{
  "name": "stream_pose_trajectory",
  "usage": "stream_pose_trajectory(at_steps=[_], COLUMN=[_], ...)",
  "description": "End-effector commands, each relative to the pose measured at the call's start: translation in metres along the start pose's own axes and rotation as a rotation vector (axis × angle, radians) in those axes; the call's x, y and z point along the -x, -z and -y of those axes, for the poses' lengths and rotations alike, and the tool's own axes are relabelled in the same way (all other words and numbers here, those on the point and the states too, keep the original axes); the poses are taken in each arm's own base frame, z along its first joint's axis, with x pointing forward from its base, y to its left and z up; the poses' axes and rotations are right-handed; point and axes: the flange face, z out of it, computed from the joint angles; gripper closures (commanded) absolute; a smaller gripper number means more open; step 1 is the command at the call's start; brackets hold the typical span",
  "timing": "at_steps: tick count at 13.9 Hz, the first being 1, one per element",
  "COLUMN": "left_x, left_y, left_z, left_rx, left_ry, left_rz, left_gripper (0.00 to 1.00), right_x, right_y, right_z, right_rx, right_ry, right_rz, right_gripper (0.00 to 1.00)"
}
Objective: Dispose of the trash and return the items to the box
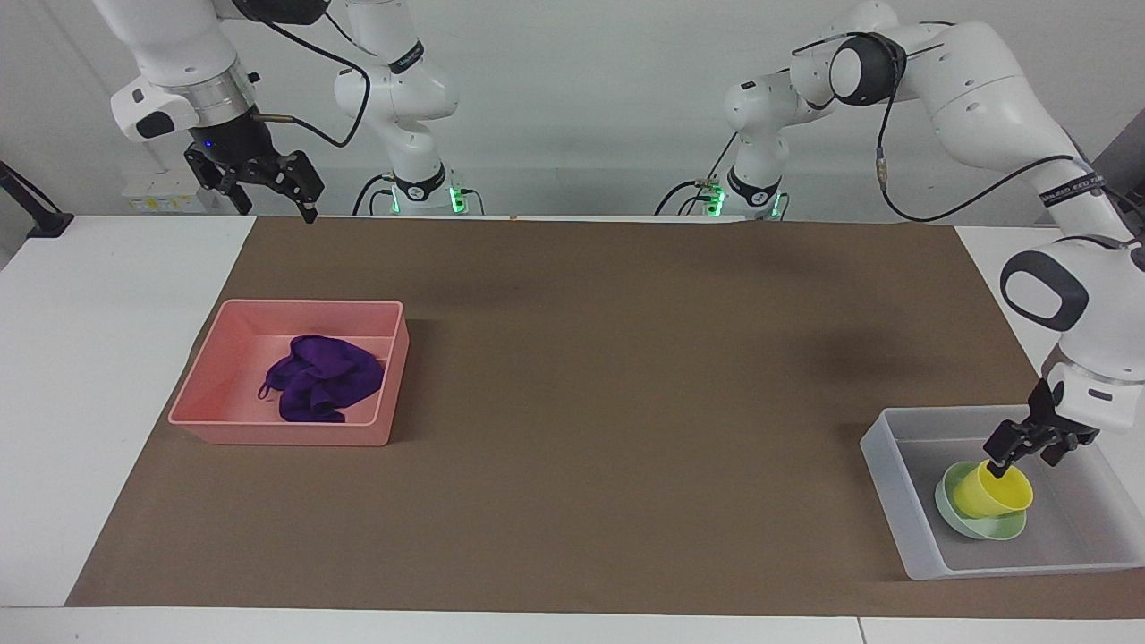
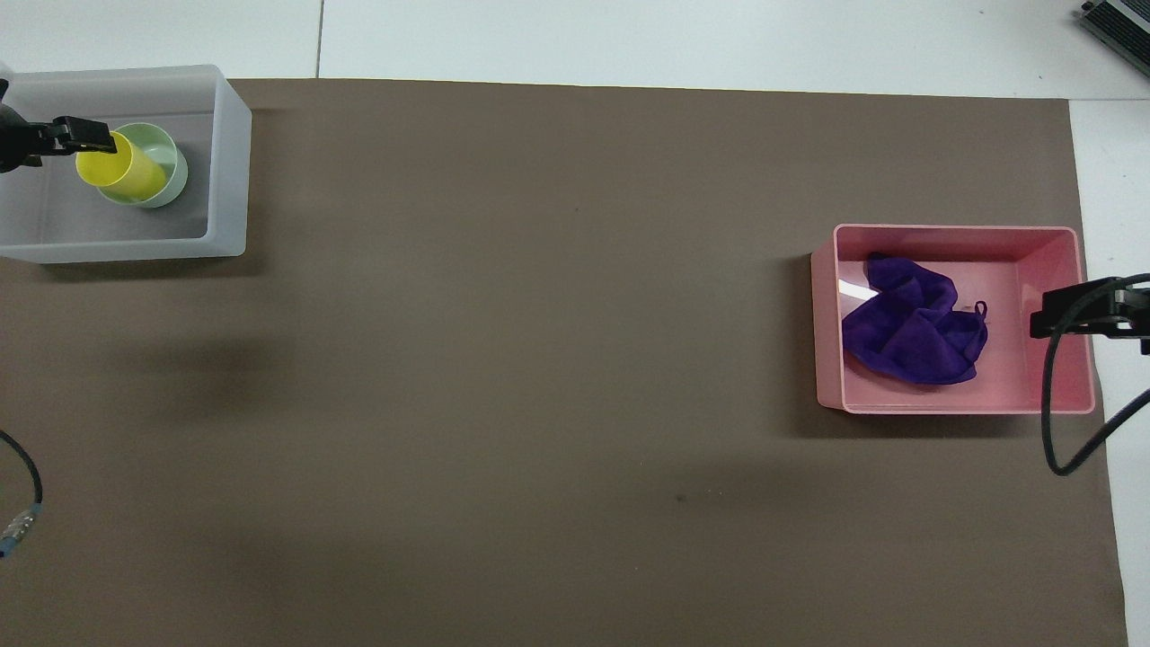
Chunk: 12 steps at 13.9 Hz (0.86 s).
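The yellow cup (image 1: 991, 490) leans tilted in the mint-green bowl (image 1: 984, 526) inside the translucent box (image 1: 886, 487) at the left arm's end of the table. They also show in the overhead view: cup (image 2: 117, 171), bowl (image 2: 171, 166), box (image 2: 229, 162). My left gripper (image 1: 1029, 445) is open just above the cup's rim and holds nothing; it also shows overhead (image 2: 85, 135). The purple rag (image 1: 318, 377) (image 2: 907, 332) lies crumpled in the pink tray (image 1: 277, 434). My right gripper (image 1: 268, 190) is open and empty, raised high over the table's edge beside the tray.
A brown mat (image 1: 626, 376) covers most of the white table. The pink tray (image 2: 827, 323) stands at the right arm's end. A loose cable (image 2: 22, 512) hangs at the left arm's side of the overhead view.
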Motion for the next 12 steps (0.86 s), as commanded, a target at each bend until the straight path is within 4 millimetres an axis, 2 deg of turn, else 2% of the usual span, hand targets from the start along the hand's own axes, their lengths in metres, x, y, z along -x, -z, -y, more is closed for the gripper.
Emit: stream_pose_trajectory(at_steps=[1,6,8,10,12], left_x=[0.024,0.085,0.112,0.134,0.144], left_y=[0.057,0.134,0.162,0.181,0.195], left_z=[-0.037,-0.120,-0.147,-0.161,-0.167], left_rx=[0.015,0.049,0.061,0.067,0.069], left_ry=[-0.057,-0.173,-0.219,-0.252,-0.272], left_rz=[0.028,0.071,0.103,0.141,0.181], left_gripper=[0.00,0.00,0.00,0.00,0.00], right_x=[0.001,0.002,0.002,0.002,0.002], right_y=[-0.002,-0.002,-0.003,-0.002,-0.003], right_z=[-0.001,-0.001,-0.001,-0.001,-0.001], right_rx=[0.014,0.011,0.008,0.006,0.006], right_ry=[0.022,0.013,0.014,0.014,0.014], right_rz=[-0.012,-0.012,-0.010,-0.011,-0.010], right_gripper=[0.00,0.00,0.00,0.00,0.00])
